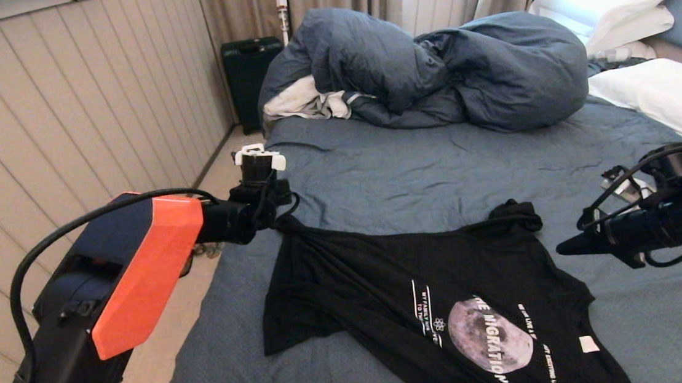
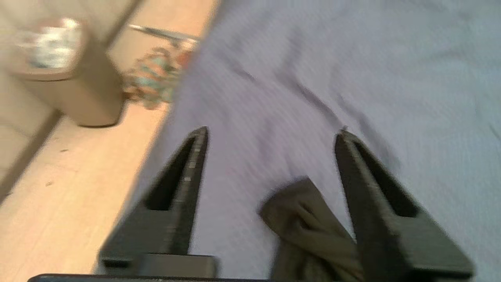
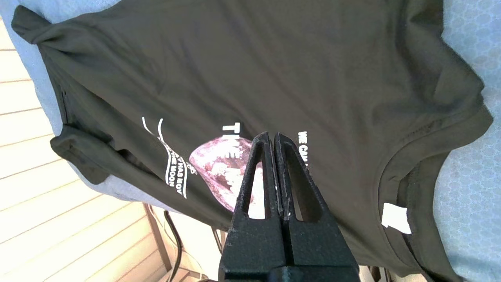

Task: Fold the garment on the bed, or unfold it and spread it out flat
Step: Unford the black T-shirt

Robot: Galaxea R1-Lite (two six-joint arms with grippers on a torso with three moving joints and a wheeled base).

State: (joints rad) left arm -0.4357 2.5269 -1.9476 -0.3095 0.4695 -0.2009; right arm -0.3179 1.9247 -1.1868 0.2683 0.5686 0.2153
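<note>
While left gripper (image 2: 270,133) hovers at bed's (image 1: 376,170) left edge, fingers (image 2: 188,172) spread wide, holding nothing; bunched corner of garment (image 1: 424,295) lies between them, against one finger. Garment spread print-up on bed's near part, far corners bunched, neck tag (image 1: 589,344) showing. Duvet (image 1: 429,72) heaped at far end, pillows (image 1: 615,4) to right. Right gripper (image 3: 273,135) poised above garment's moon print, fingers pressed together, empty.

I see the garment (image 1: 386,286) as soft matt black cloth with a smooth printed moon. The bed (image 1: 413,166) sheet is matt, creased cloth. My left hand (image 2: 270,133) looks like matt black plastic; the floor (image 2: 78,188) is pale wood.
</note>
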